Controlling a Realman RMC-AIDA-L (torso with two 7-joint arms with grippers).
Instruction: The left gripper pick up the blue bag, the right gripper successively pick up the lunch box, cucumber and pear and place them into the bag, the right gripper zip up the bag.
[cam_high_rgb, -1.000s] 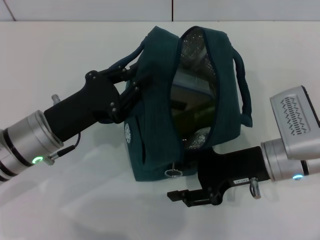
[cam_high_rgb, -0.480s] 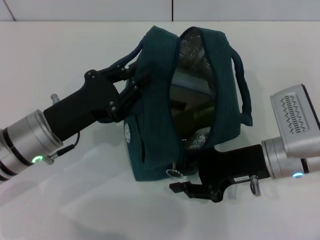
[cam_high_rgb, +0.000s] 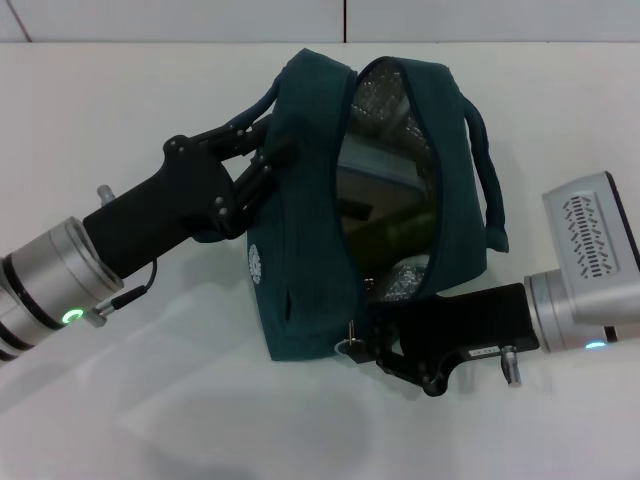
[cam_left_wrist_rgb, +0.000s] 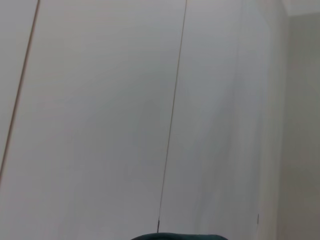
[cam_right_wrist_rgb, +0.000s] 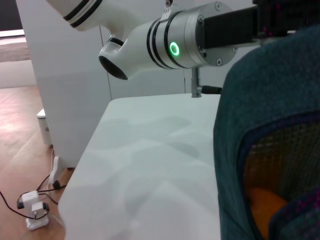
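Your left hand (cam_high_rgb: 262, 160) is clenched on the blue bag's (cam_high_rgb: 300, 250) handle, holding it up on the tabletop (cam_high_rgb: 120, 110) — your right hand (cam_high_rgb: 362, 342) is closing on the zipper pull (cam_high_rgb: 351, 337) at the near end.

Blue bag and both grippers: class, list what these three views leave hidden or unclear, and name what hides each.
- Head view: the blue bag gapes, but its dark interior leaves the lunch box and cucumber dim.
- Right wrist view: only an orange patch, likely the pear, shows past the bag's edge.
- Head view: the right gripper sits at the zipper pull; its grip is unclear.
- Left wrist view: only a sliver of bag fabric; the left gripper is absent there.
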